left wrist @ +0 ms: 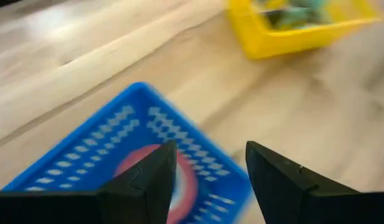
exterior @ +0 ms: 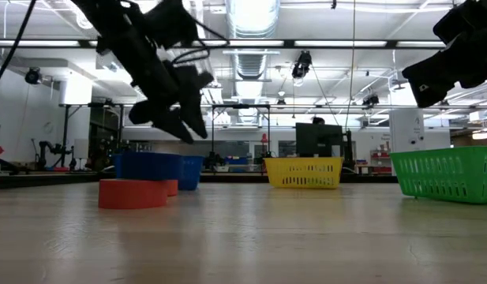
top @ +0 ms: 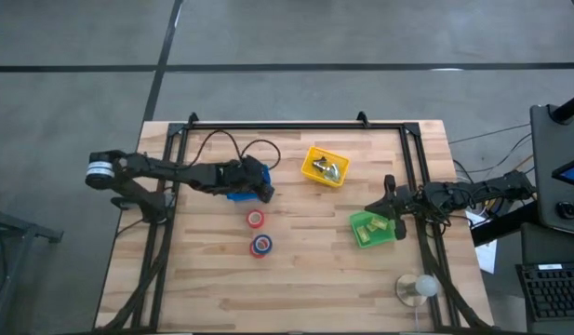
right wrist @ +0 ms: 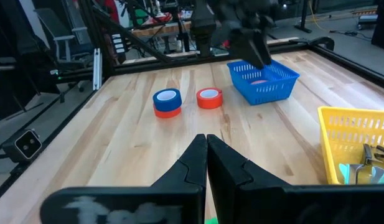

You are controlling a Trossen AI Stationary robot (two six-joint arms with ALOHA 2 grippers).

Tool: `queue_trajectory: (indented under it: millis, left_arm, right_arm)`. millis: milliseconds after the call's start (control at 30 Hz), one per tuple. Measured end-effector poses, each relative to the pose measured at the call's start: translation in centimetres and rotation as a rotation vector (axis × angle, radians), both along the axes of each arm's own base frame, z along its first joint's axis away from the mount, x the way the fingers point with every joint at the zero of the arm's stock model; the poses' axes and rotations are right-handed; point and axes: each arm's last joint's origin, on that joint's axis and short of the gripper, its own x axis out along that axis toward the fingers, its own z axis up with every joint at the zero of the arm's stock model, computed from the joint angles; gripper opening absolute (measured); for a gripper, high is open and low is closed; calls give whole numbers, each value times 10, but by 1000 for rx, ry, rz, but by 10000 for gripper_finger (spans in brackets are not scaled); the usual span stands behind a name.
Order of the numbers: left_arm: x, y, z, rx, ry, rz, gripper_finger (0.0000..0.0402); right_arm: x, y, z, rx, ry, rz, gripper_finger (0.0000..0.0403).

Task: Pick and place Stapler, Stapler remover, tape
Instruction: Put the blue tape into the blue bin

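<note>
Left gripper [left wrist: 207,171] hovers over blue basket [right wrist: 264,81], fingers apart, empty; one red tape roll [left wrist: 179,180] lies in basket directly below. Step judged: tape sorting, one roll placed.

Next: reach red roll [top: 256,219] just beyond basket, then stacked blue and red rolls [top: 260,245] past it.

Right gripper [right wrist: 206,163] clenched, empty, over green basket [top: 372,228]. Yellow basket [top: 326,167] off to side; path looks clear.

red tape [top: 256,219], blue tape stacked on red tape [top: 260,245], flat on table [top: 314,279]
</note>
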Motion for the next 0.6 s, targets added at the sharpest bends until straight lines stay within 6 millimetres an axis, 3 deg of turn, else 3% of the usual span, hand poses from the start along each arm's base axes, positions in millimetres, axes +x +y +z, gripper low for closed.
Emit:
queue_trajectory:
  millis: [200,600]
  left_arm:
    - [7,-35,12,-26,-26,-224,193]
    - [0,-107,11,13,26,-667,193]
  right_arm:
    - [0,0,-1,11,2,-1,8]
    - [0,0,0,11,1,-2,8]
